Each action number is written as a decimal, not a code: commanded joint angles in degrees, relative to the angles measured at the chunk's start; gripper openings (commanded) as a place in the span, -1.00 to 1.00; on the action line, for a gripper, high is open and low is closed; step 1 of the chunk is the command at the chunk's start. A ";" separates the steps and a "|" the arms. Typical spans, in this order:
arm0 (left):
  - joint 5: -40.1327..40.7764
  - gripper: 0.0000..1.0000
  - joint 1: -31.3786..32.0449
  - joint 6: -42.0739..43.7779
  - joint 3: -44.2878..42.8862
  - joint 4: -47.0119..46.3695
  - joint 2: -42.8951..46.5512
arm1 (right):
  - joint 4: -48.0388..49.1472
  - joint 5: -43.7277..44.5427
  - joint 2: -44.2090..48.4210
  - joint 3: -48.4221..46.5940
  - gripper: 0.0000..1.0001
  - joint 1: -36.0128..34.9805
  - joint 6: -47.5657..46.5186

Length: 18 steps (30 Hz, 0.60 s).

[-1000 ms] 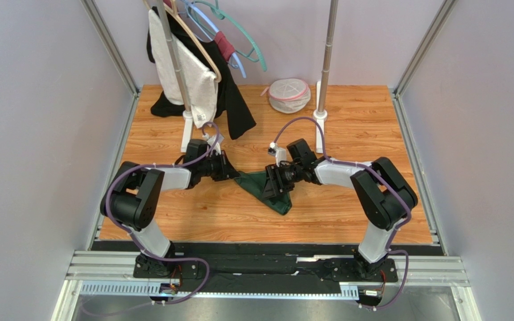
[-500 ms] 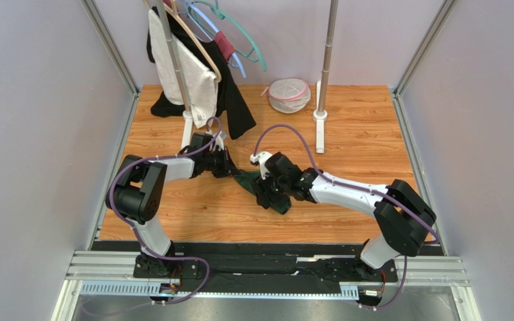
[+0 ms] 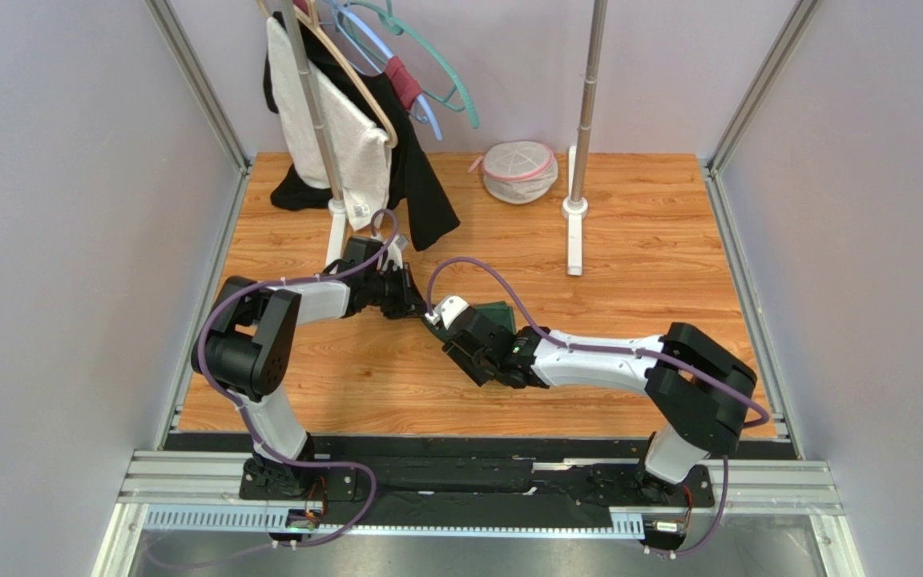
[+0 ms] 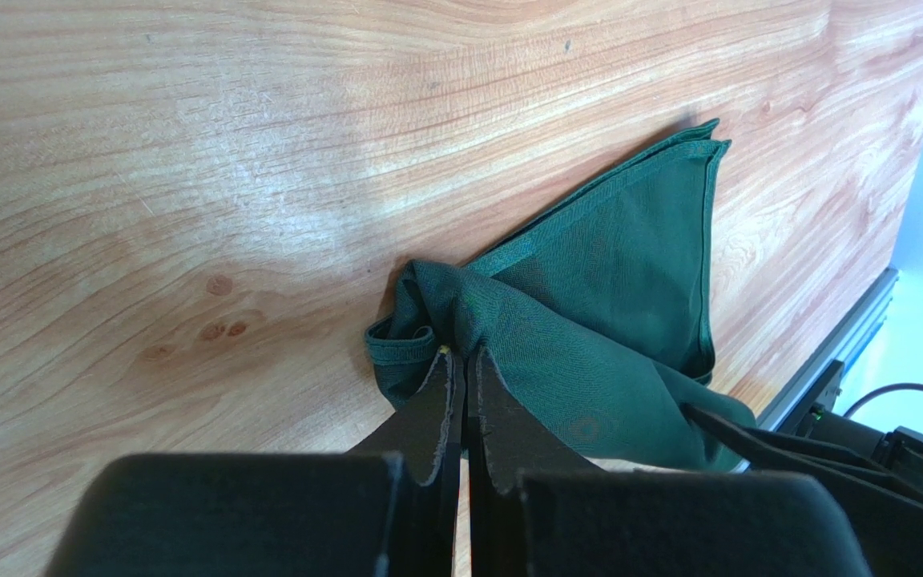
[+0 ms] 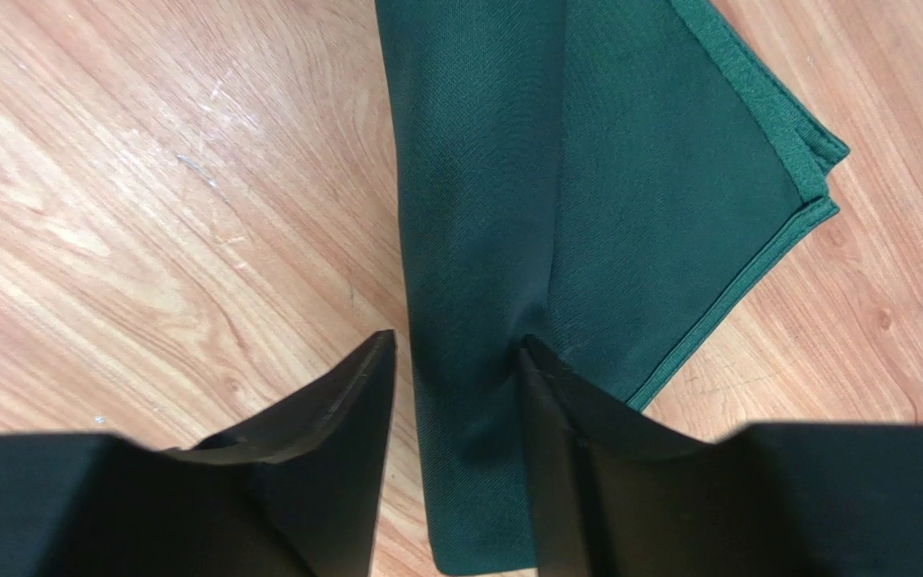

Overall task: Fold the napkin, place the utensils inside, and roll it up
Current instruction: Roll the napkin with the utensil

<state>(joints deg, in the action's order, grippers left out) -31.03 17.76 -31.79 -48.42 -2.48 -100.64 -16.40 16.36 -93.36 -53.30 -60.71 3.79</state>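
Note:
The dark green napkin point(image 4: 623, 277) lies bunched and folded on the wooden table point(image 3: 623, 277). From above only a small part of the napkin point(image 3: 500, 315) shows behind the right wrist. My left gripper point(image 4: 460, 351) point(image 3: 416, 305) is shut on a gathered corner of the napkin. My right gripper point(image 5: 454, 355) point(image 3: 454, 340) stands low over the cloth point(image 5: 623, 180) with its jaws apart. A folded strip runs between them, one finger point(image 5: 358, 385) over bare wood, the other point(image 5: 551, 385) on the cloth. No utensils are in view.
A clothes rack base point(image 3: 336, 241) stands at the back left with a black garment point(image 3: 421, 198), a white towel point(image 3: 352, 144) and hangers point(image 3: 430, 72). A second pole base point(image 3: 574, 228) and a white mesh bag point(image 3: 519, 171) sit at the back.
My right arm has swept left and toward the near edge over the napkin, now covering most of it, and its jaws have narrowed. The left gripper has stayed shut on its corner.

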 commanded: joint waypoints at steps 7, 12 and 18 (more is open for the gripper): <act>0.36 -1.00 0.00 0.68 -1.24 1.96 -0.52 | 3.83 -0.97 -4.19 1.09 -0.14 2.07 1.03; -0.18 -0.37 -0.09 -0.64 -0.18 -0.94 2.11 | 6.82 -13.94 -3.76 4.77 -0.29 8.48 3.76; 4.21 0.25 -0.44 0.15 2.01 -1.39 9.40 | 11.39 -31.43 -3.05 8.12 -0.39 15.43 5.79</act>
<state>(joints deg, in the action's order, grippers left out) -29.85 17.63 -32.51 -47.94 -2.63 -97.30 -5.93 0.03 -94.94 -48.53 -49.15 6.81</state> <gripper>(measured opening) 0.586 0.316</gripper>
